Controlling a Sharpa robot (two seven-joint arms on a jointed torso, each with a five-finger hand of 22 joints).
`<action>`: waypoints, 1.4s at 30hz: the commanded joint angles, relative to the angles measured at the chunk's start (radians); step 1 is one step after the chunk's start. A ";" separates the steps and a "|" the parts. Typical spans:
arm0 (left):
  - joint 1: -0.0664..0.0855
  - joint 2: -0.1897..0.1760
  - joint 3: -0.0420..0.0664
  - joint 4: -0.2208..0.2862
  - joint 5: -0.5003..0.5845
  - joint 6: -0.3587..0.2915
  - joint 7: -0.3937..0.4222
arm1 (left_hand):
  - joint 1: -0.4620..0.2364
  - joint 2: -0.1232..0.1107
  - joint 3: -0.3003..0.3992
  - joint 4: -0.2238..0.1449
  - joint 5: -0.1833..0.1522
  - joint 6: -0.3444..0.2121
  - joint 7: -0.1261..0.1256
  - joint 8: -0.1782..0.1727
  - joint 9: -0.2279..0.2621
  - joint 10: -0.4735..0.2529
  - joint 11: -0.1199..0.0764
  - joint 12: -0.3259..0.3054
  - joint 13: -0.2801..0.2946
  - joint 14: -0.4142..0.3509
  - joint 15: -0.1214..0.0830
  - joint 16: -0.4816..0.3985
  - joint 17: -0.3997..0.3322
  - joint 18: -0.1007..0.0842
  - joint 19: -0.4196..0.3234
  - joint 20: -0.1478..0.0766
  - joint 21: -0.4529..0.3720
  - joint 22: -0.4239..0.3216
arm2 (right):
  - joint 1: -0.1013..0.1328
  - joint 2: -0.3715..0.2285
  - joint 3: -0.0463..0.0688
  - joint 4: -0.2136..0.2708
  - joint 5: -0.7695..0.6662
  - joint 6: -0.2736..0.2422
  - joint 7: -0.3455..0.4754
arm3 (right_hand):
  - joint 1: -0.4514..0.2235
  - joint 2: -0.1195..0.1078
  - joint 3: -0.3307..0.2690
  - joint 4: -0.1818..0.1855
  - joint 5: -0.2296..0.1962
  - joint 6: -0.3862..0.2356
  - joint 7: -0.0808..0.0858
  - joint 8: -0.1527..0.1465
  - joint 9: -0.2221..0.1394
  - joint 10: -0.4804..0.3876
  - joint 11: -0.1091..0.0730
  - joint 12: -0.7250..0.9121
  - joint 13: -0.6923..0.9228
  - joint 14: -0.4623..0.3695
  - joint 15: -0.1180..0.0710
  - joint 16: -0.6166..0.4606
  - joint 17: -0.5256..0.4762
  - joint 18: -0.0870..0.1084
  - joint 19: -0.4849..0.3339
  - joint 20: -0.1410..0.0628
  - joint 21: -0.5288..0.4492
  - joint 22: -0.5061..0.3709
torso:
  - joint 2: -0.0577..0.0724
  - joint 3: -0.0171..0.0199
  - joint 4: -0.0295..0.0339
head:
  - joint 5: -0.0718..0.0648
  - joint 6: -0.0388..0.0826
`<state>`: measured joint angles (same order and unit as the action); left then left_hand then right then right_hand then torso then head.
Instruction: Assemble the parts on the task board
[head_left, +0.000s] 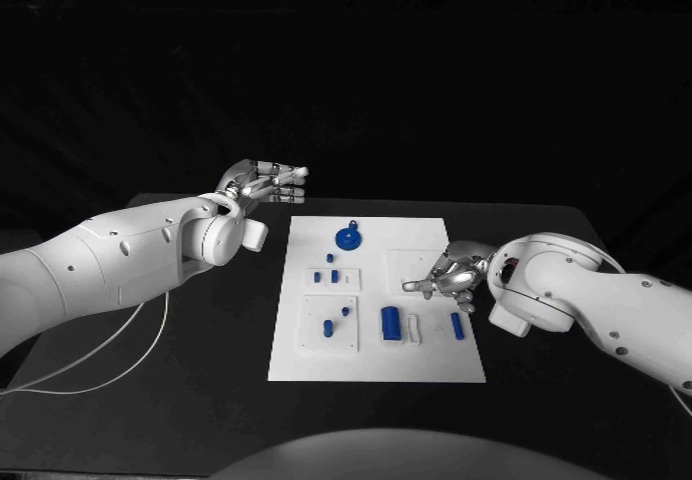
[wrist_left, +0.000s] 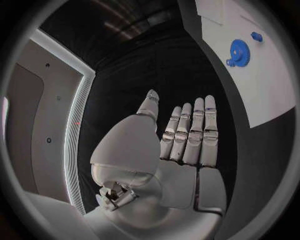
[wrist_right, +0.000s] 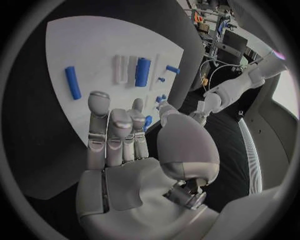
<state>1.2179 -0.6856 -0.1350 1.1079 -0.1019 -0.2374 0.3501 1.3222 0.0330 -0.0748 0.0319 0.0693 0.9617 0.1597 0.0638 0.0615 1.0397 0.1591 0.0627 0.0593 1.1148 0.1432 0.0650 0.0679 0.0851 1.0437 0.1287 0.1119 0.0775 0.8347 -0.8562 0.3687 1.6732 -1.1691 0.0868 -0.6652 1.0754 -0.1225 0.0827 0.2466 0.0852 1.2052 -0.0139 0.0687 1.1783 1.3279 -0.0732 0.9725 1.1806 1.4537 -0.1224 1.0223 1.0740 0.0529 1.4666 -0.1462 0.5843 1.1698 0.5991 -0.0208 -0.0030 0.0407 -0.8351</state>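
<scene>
The white task board (head_left: 433, 355) lies in the middle of the black table. A blue gear (head_left: 349, 238) sits near its far edge, with small blue pieces (head_left: 329, 277) below it. Nearer me lie a thick blue cylinder (head_left: 391, 322), a white bar (head_left: 413, 328) and a thin blue rod (head_left: 456, 325). My right hand (head_left: 450, 272) hovers over the board's right side, fingers curled and holding nothing (wrist_right: 125, 135). In the right wrist view the rod (wrist_right: 73, 82) and the cylinder (wrist_right: 142, 71) lie beyond its fingertips. My left hand (head_left: 264, 183) hangs off the board's far left corner, flat and empty (wrist_left: 181, 140), the gear (wrist_left: 238, 52) off to its side.
A raised white sub-plate (head_left: 310, 335) on the board's left carries two small blue pieces (head_left: 329, 325). Bare black table (head_left: 202, 340) surrounds the board. A thin white cable (head_left: 130, 345) trails from my left arm across the table's left side.
</scene>
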 joint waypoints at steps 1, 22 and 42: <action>-0.001 0.002 0.001 0.002 -0.002 0.003 0.006 | -0.007 -0.001 0.001 0.006 -0.001 -0.010 0.000 -0.002 -0.001 -0.004 -0.001 -0.002 -0.001 -0.010 0.000 -0.003 0.001 0.006 -0.002 0.003 0.003 -0.001 | -0.001 -0.015 0.013 -0.012 0.050 0.022 0.006 | 0.008 0.003 -0.005 -0.005 0.001 0.005 -0.001 -0.004 0.002 0.007 0.000 0.007 0.003 0.003 0.000 0.007 0.002 0.003 0.045 0.002 0.007 0.002 | 0.000 -0.0004 0.0009 | -0.004 0.000; -0.001 0.006 0.001 0.003 -0.003 0.002 0.006 | -0.006 -0.005 0.002 0.007 -0.002 -0.006 0.000 -0.001 -0.001 -0.006 0.000 -0.002 -0.001 -0.014 0.001 -0.003 0.001 0.007 -0.003 0.004 0.002 -0.001 | -0.047 -0.081 0.021 -0.064 -0.094 0.141 -0.042 | 0.023 -0.007 0.000 -0.010 0.067 0.002 -0.004 -0.003 0.101 0.008 -0.002 0.024 0.023 0.002 -0.001 0.017 0.015 0.001 0.046 0.001 0.010 0.019 | 0.000 -0.0008 0.0028 | -0.036 -0.004; -0.001 0.002 0.001 0.003 -0.003 0.006 0.002 | -0.007 -0.007 0.004 0.010 -0.003 -0.007 0.000 -0.001 -0.001 -0.006 0.000 -0.002 -0.001 -0.015 0.002 -0.003 0.001 0.008 -0.002 0.005 0.003 -0.001 | -0.106 -0.078 0.013 -0.034 -0.228 0.112 -0.043 | 0.029 -0.015 0.023 0.000 0.084 0.003 -0.004 -0.004 0.106 0.006 -0.002 0.023 0.022 0.002 -0.001 0.017 0.017 0.001 0.046 0.001 0.012 0.022 | 0.000 -0.0001 0.0016 | -0.030 -0.007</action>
<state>1.2179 -0.6842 -0.1352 1.1092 -0.1022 -0.2379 0.3472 1.3222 0.0330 -0.0710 0.0356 0.0693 0.9591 0.1571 0.0638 0.0615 1.0397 0.1591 0.0627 0.0593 1.1059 0.1447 0.0650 0.0679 0.0851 1.0437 0.1287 0.1119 0.0775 0.7307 -0.9348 0.3822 1.6354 -1.3494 0.1980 -0.6965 1.1031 -0.1290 0.0989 0.2479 0.1666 1.2118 -0.0147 0.0687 1.2838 1.3367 -0.0752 0.9983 1.2037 1.4537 -0.1224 1.0370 1.0905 0.0529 1.4666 -0.1462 0.5981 1.1909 0.5996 -0.0213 -0.0012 0.0104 -0.8423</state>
